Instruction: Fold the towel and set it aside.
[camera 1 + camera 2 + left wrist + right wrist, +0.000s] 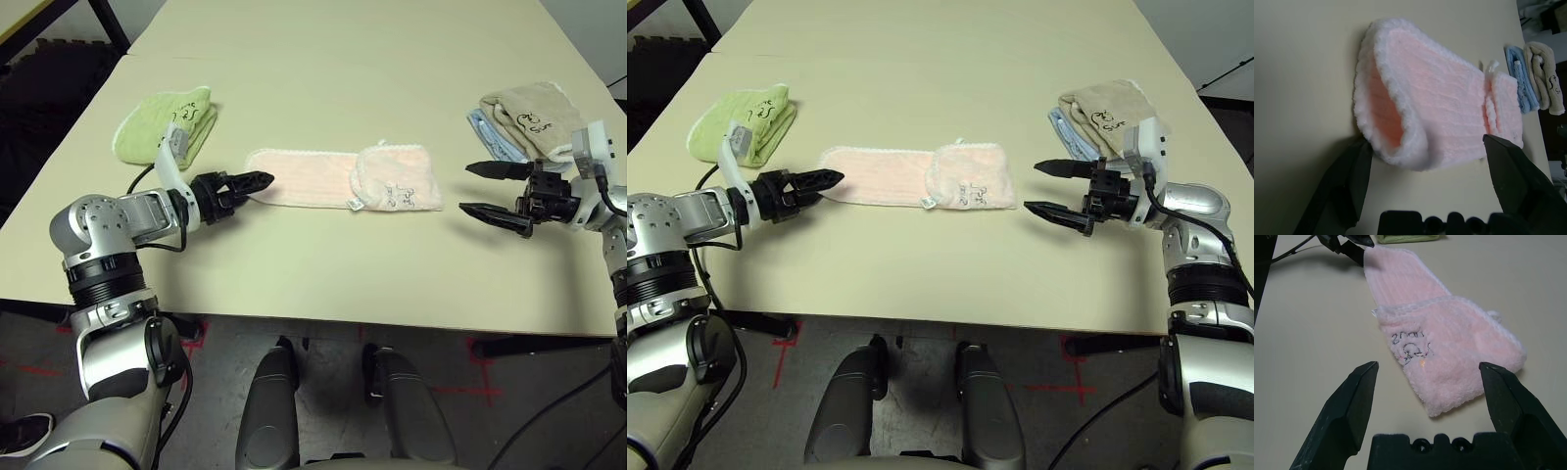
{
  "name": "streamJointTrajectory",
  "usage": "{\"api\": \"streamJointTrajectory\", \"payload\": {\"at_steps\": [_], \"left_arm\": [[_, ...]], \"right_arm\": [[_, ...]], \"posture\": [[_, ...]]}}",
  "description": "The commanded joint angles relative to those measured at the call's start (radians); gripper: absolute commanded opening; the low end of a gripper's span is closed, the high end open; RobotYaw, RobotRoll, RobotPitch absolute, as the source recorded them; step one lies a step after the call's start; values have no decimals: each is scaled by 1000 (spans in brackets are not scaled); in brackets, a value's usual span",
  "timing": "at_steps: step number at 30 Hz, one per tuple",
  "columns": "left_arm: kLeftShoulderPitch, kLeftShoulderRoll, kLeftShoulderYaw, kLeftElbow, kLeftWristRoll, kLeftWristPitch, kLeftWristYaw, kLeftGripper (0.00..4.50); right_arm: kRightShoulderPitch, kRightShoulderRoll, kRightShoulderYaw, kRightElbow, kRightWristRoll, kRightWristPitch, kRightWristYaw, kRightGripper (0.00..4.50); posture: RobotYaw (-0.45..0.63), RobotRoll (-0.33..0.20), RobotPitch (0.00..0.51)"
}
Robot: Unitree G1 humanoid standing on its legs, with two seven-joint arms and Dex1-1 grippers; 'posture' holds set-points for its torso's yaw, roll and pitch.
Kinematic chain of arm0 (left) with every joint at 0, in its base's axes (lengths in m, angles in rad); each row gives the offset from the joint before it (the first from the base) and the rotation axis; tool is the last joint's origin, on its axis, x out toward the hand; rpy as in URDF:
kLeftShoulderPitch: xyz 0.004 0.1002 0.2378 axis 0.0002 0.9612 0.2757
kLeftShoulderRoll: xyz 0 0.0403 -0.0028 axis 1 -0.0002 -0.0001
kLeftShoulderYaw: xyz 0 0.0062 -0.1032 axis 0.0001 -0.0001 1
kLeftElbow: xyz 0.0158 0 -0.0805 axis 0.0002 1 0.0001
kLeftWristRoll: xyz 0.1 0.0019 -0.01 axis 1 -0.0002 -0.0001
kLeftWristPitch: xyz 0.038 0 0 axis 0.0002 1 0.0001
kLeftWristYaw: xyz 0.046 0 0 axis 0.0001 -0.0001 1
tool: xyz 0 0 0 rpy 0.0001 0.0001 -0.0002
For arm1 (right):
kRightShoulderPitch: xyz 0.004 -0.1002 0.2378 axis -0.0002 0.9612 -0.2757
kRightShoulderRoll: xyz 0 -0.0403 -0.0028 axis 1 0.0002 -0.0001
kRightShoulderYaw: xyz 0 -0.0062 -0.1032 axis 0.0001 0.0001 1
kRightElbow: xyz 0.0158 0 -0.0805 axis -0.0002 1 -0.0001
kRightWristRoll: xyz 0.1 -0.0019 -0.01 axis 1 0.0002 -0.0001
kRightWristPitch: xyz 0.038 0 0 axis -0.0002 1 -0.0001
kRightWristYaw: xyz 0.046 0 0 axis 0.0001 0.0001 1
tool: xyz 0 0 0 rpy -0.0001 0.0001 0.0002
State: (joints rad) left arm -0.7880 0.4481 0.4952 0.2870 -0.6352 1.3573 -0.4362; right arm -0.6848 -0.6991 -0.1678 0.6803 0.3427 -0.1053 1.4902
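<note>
The pale pink towel (338, 178) lies mid-table as a long strip, its right end folded over with dark stitching on top. My left gripper (257, 181) is at the strip's left end. In the left wrist view its fingers (1349, 181) stand wide apart, open, with the curled-up white-edged end of the towel (1415, 103) between them. My right gripper (466, 188) hovers to the right of the towel, apart from it, open with nothing between its fingers (1352, 401). It faces the folded end of the towel (1449, 352).
A light green folded towel (167, 122) lies at the back left, behind my left arm. Beige and blue folded towels (524, 117) are stacked at the back right, just behind my right gripper. The table's front edge (323, 318) runs close below both arms.
</note>
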Motion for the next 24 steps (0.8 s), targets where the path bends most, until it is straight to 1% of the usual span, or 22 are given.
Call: {"api": "streamJointTrajectory", "payload": {"at_steps": [1, 5, 9, 10, 11, 12, 19, 24], "left_arm": [[9, 11, -8, 42, 34, -53, 37, 3898], [16, 29, -4, 62, 32, -84, 47, 2381], [20, 36, 1, 65, 19, -84, 52, 873], [18, 37, 7, 67, 15, -83, 54, 431], [16, 36, 11, 69, 12, -82, 56, 137], [12, 38, 16, 73, 8, -80, 57, 58], [-25, 70, 57, 111, -21, -39, 54, 58], [-21, 78, 51, 102, -26, 0, 55, 58]], "right_arm": [[13, 1, 6, -28, 12, 10, 0, 4500], [13, 4, 6, -30, 10, 11, -2, 4500], [6, 7, 8, -24, 6, 8, -5, 4500], [4, 7, 8, -22, 5, 7, -6, 4500], [3, 7, 8, -20, 4, 7, -7, 4500], [2, 7, 8, -19, 4, 5, -7, 4500], [0, 6, 10, -13, -1, -3, -11, 4500], [-1, 6, 13, -10, -4, -7, -10, 4500]], "posture": [[14, 0, 203], [18, 0, 199], [21, 0, 193], [21, 0, 193], [21, 0, 191], [21, 0, 191], [22, 0, 189], [23, 0, 184]]}}
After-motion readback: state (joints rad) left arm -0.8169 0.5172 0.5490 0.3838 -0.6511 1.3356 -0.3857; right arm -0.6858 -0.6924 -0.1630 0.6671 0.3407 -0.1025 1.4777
